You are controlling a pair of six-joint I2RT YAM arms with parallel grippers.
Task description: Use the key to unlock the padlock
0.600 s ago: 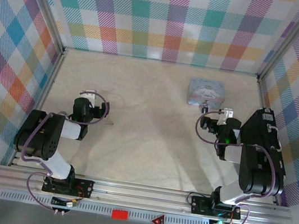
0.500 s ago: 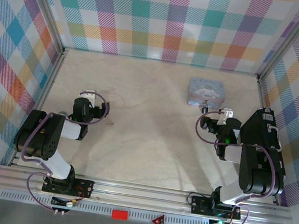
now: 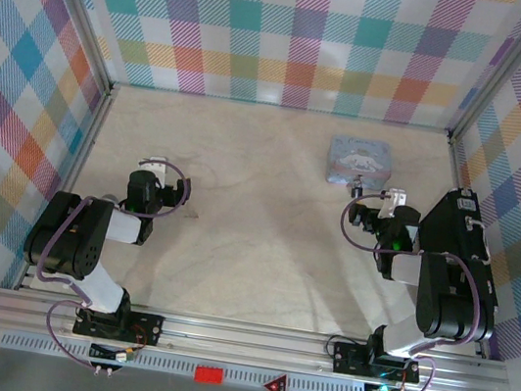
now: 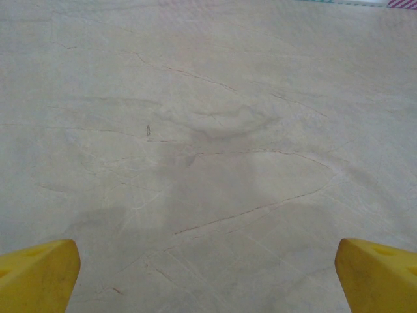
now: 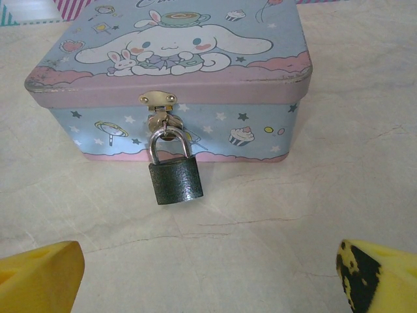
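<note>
at front of blue tin, padlock

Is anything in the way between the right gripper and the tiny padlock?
Nothing visible. Just bare table lies between the open right gripper and the padlock, which hangs from the clasp of the blue tin.
</note>
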